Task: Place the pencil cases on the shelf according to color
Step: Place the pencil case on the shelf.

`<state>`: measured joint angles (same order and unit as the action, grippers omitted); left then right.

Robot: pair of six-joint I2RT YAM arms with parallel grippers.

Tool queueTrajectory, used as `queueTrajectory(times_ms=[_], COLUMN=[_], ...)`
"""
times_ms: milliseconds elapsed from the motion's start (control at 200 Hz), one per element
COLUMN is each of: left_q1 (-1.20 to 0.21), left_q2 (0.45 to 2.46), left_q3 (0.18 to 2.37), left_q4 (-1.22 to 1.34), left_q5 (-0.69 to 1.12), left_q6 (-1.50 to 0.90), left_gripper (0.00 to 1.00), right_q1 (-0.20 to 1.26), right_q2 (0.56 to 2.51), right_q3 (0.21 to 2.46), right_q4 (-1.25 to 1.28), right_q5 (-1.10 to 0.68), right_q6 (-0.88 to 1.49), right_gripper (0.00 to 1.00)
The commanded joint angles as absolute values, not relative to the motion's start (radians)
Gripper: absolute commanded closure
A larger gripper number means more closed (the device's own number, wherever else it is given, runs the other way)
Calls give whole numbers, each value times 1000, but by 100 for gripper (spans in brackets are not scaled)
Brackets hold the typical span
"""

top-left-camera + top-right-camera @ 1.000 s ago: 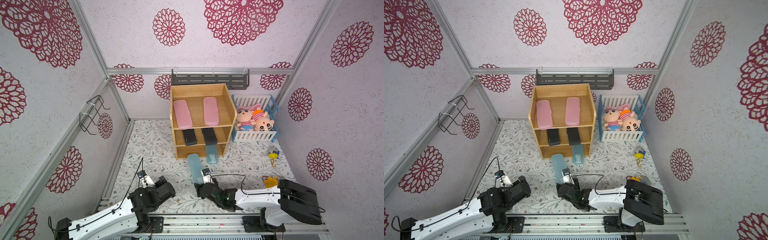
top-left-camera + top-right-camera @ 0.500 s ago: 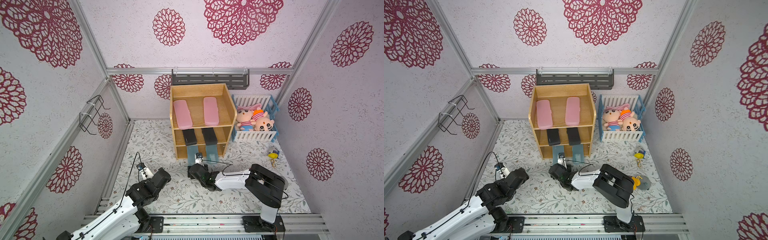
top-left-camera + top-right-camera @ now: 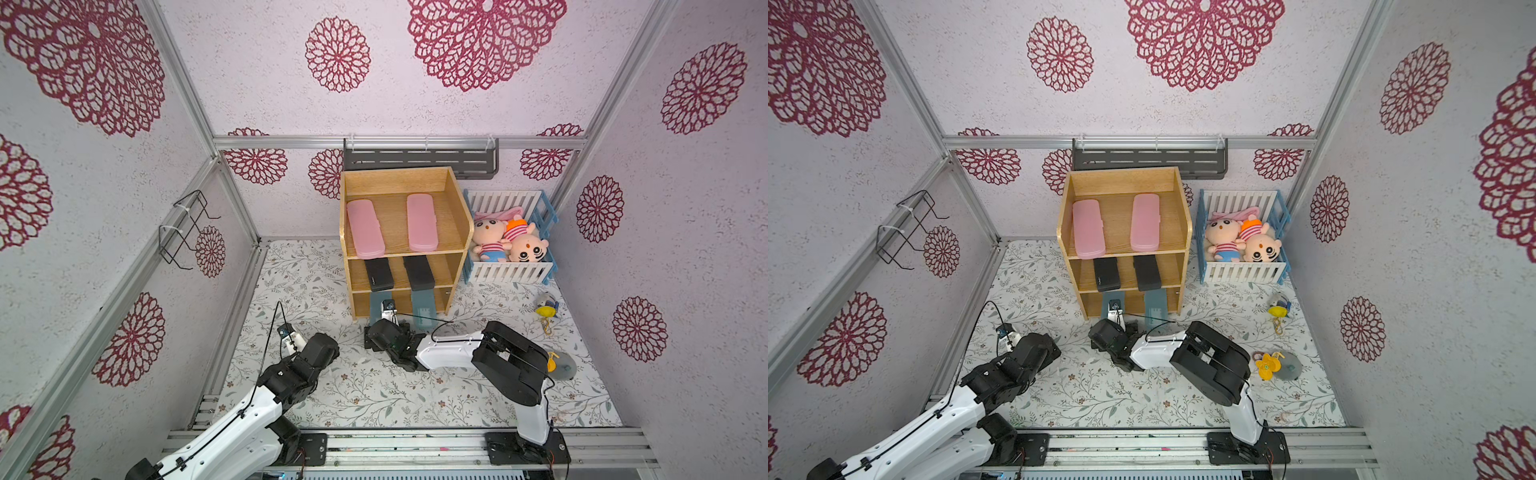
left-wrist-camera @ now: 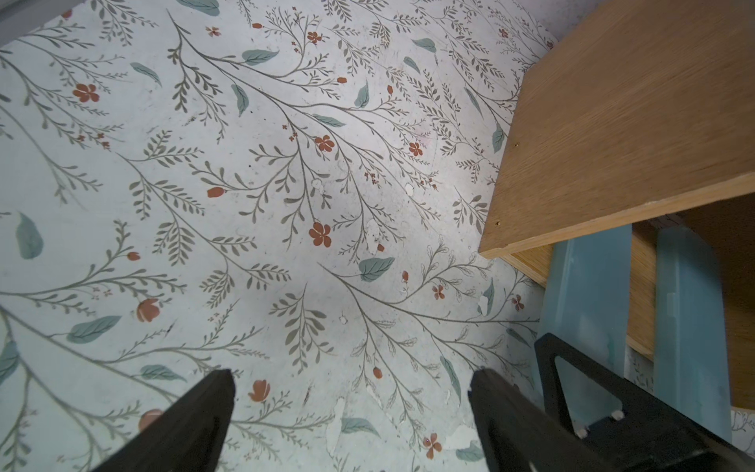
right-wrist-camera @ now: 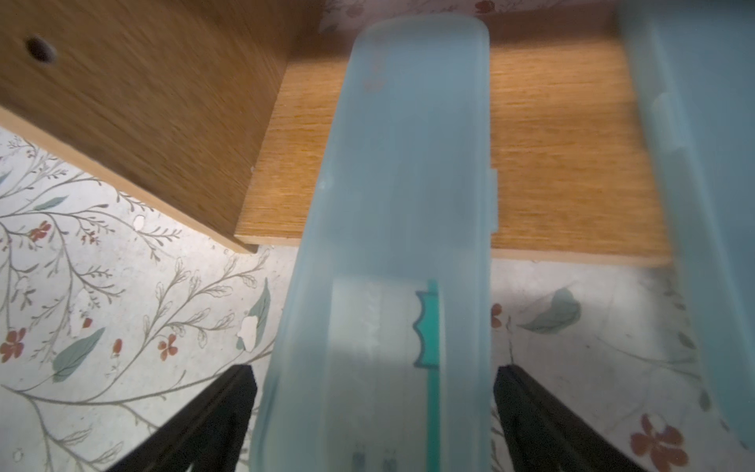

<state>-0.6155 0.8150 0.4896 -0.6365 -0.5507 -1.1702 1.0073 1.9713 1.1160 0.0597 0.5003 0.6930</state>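
Found blue case (image 5: 408, 163) flat on bottom tier of shelf (image 5: 564, 135), long axis front-to-back, far end pointed into shelf, near end stuck out over floor (image 5: 122, 306). Noted second blue case (image 5: 702, 163) parallel alongside, cropped. Saw right gripper (image 5: 371, 380) spread wide astride near end, not clamped. Saw left gripper (image 4: 351, 380) gaping, empty. Couldn't see far ends in top views, hidden under middle tier.
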Motion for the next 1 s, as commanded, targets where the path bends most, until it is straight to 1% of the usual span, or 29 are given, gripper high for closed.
queueTrajectory(times_ms=[0, 345, 395, 430, 475, 560, 615, 670, 795, 996], left_q1=[-605, -602, -601, -601, -601, -601, -601, -602, -602, -602], left_q2=[815, 808, 801, 797, 789, 779, 780, 785, 796, 807], left_q3=[493, 523, 521, 518, 512, 502, 500, 502, 510, 506], left_q4=[-612, -662, -666, -667, -666, -663, -661, -662, -669, -657], left_q5=[-538, -557, -560, -563, -566, -582, -592, -600, -611, -608], left_q6=[-1138, -1119, -1120, -1123, -1123, -1127, -1123, -1121, -1119, -1122], left_gripper=[3, 3, 3, 3, 3, 3, 3, 3, 3, 3], right_q1=[1004, 1018, 1022, 1028, 1033, 1041, 1042, 1042, 1036, 996], right_q2=[1873, 1686, 1671, 1663, 1656, 1653, 1667, 1693, 1774, 1857], right_q3=[1111, 955, 932, 916, 895, 860, 852, 861, 913, 996], right_q4=[35, -14, -15, -14, -7, 31, 57, 74, 88, 97], right_q5=[519, 491, 488, 486, 477, 441, 413, 392, 384, 391], right_q6=[694, 710, 719, 725, 730, 728, 725, 715, 704, 692], right_gripper=[1, 1, 2, 5, 12, 33, 40, 45, 48, 48])
